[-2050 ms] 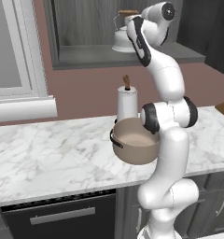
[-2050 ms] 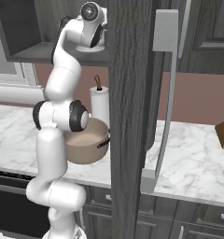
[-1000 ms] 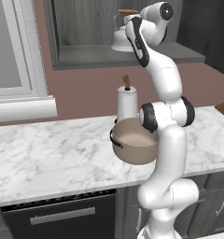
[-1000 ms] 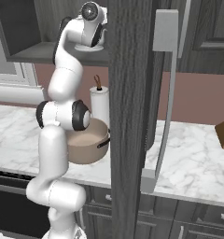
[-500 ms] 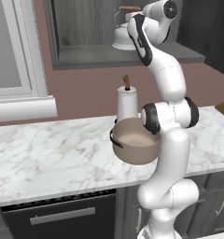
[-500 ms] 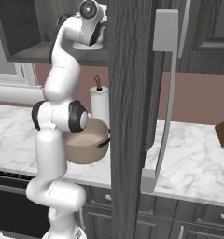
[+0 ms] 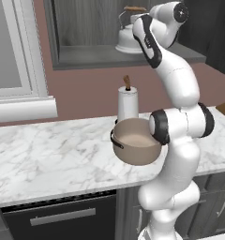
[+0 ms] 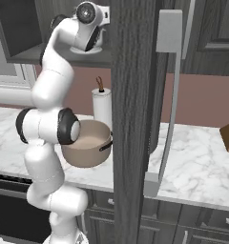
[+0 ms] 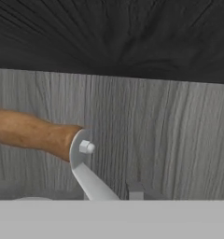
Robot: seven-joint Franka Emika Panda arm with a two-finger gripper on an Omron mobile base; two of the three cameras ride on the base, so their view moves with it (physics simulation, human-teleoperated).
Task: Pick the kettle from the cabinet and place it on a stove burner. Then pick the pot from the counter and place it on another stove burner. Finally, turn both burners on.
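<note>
Gripper (image 7: 142,11): raised into the cabinet (image 7: 86,28), right beside the top of the kettle's handle. My own forearm and wrist cover the jaws in both base views, but the kettle has moved with my hand, so they are already pinching the handle.
Kettle (image 7: 127,42): lifted off the cabinet shelf (image 7: 105,57), spout hidden behind my arm in the left base view, arched handle rising to a wooden grip (image 9: 30,133).
Which way it lies from me: in the hand view the grip sits left of centre. Its near end meets a pale metal bracket (image 9: 83,163) just left of the middle, and the kettle body is below that.
Long axis: the grip runs nearly straight across the hand view, dipping slightly toward the bracket. I judge that a hold should go across this bar rather than along it, and nearer its middle than the bracket end.
Arm: I have one arm only, and it is raised but still bent.
Left base view adds: kettle and shelf are visible together, with the pot (image 7: 135,145) down on the counter (image 7: 48,154) in front of a paper-towel roll (image 7: 127,105), well apart from the kettle.
Right base view adds: the open cabinet door (image 8: 133,95) stands edge-on just beside my wrist. I judge it a snag risk when drawing the kettle out.
Hand view adds: handle detail against the grey back wall (image 9: 170,130).
</note>
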